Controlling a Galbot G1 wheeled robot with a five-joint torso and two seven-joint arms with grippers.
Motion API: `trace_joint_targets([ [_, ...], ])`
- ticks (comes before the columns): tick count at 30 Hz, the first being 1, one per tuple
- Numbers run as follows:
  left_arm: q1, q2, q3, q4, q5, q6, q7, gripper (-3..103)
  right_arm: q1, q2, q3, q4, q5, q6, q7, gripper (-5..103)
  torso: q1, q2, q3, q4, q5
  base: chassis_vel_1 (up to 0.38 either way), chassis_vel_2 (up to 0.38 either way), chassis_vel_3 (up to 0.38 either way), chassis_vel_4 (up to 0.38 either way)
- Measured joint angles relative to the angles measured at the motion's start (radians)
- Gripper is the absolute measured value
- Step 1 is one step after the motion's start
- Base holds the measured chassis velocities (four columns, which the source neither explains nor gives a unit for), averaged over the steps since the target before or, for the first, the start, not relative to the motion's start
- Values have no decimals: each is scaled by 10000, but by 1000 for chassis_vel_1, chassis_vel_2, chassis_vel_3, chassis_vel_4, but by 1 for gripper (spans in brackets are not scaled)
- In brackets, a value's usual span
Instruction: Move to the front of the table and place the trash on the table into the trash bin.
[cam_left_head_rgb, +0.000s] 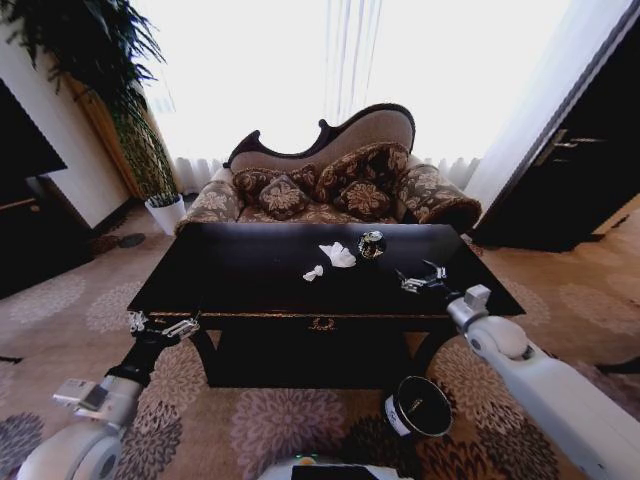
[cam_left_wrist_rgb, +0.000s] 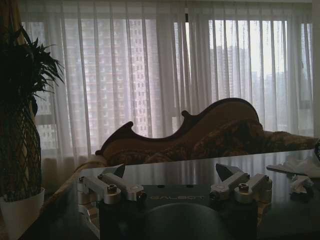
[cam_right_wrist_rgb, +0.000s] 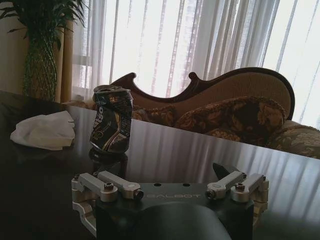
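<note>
The black glossy table (cam_left_head_rgb: 250, 290) stands right before me. On it lie the trash: a larger white paper wad (cam_left_head_rgb: 338, 255), a smaller wad (cam_left_head_rgb: 314, 272) and a crushed dark drink can (cam_left_head_rgb: 372, 244). My right gripper (cam_left_head_rgb: 420, 278) hovers open over the table's right part, a little short of the can (cam_right_wrist_rgb: 112, 125) and the larger wad (cam_right_wrist_rgb: 45, 131). My left gripper (cam_left_head_rgb: 160, 325) is open at the table's front left corner, with nothing between its fingers (cam_left_wrist_rgb: 122, 171); both wads (cam_left_wrist_rgb: 296, 170) lie far off to its side. The trash bin (cam_left_head_rgb: 418, 405) stands on the carpet below the table's front right.
A patterned sofa (cam_left_head_rgb: 330, 185) stands behind the table under a curtained window. A white plant pot (cam_left_head_rgb: 166, 212) with a tall plant is at the back left. A dark door is at the right wall. Patterned carpet surrounds the table.
</note>
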Motion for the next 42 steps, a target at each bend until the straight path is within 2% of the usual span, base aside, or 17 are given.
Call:
trace_joint_targets([
  [9,0,0,-1,0,0,0,0,100,1843,98,-1845,-619,91,-118,108,100,0,1,0,2,-3,0,0,0,0],
  [24,0,0,-1,0,0,0,0,100,3707,393,-3326,-1408,81,-169,128,100,0,1,0,1,-4,0,0,0,0],
  [35,0,0,-1,0,0,0,0,100,4501,741,-4226,-1734,112,-223,177,101,0,1,0,2,-4,0,0,0,0],
  [39,0,0,-1,0,0,0,0,100,4702,860,-4493,-1828,145,-199,245,82,-1,1,-1,1,-3,0,0,0,0],
  [42,0,0,-1,0,0,0,0,100,4737,927,-4532,-1828,155,-179,309,77,0,1,-1,1,-3,0,0,0,0],
])
